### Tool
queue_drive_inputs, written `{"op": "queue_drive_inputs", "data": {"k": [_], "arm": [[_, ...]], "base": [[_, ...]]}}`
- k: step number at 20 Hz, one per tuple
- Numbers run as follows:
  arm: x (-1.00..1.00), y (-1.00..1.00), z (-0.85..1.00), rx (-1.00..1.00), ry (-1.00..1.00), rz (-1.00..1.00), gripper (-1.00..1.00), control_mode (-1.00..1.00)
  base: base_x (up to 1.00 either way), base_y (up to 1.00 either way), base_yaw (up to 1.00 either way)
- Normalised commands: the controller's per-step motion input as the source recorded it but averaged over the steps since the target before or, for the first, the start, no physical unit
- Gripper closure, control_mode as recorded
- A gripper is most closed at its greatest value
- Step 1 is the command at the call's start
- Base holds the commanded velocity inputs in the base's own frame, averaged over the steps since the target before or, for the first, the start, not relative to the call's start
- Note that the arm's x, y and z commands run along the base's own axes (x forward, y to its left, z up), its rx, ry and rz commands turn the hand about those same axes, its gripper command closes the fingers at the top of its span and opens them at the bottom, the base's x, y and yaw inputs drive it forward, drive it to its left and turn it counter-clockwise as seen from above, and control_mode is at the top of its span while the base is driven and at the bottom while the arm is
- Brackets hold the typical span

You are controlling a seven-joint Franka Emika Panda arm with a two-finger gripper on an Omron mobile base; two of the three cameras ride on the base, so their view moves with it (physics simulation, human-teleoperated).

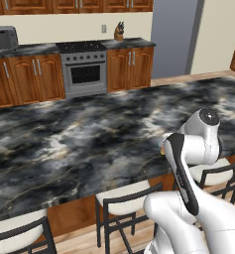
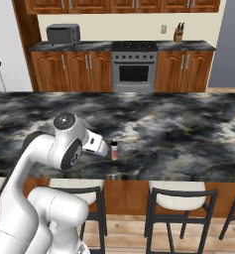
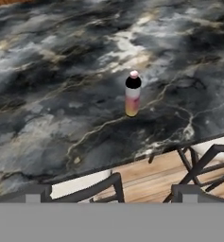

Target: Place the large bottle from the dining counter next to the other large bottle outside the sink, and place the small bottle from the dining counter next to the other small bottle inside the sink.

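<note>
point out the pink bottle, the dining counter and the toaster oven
large bottle (image 3: 132,100), hand view, on its pink middle
dining counter (image 2: 188,134), right base view, on bare marbled top
toaster oven (image 2: 63,33), right base view, on its front

The big dining counter (image 1: 79,144) has a dark swirly top — stools (image 1: 126,198) sit under its edge, and a stove (image 1: 83,67) stands far behind.

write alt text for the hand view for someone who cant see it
A clear bottle of pink liquid fading to yellow-orange, with a pale pink cap, stands upright near the front edge of a black-and-grey marbled counter. Below the edge are wooden floor and the dark frames of white-seated stools.
</note>
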Motion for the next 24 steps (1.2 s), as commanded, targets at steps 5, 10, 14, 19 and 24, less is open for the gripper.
{"op": "queue_drive_inputs", "data": {"k": [5,10,14,19,24], "arm": [[0.1,0.0,0.0,-0.11,0.0,-0.06,-1.0,-1.0],[0.16,0.0,0.0,-0.06,0.0,-0.07,-1.0,-1.0],[0.29,-0.04,-0.07,0.0,0.0,-0.04,-1.0,-1.0],[0.44,-0.14,-0.11,0.0,0.03,-0.03,-1.0,-1.0],[0.4,-0.22,-0.13,0.0,0.03,-0.03,-1.0,-1.0]], "base": [[0.0,0.0,0.0],[0.0,0.0,0.0],[0.0,0.0,0.0],[0.0,0.0,0.0],[0.0,0.0,0.0]]}}
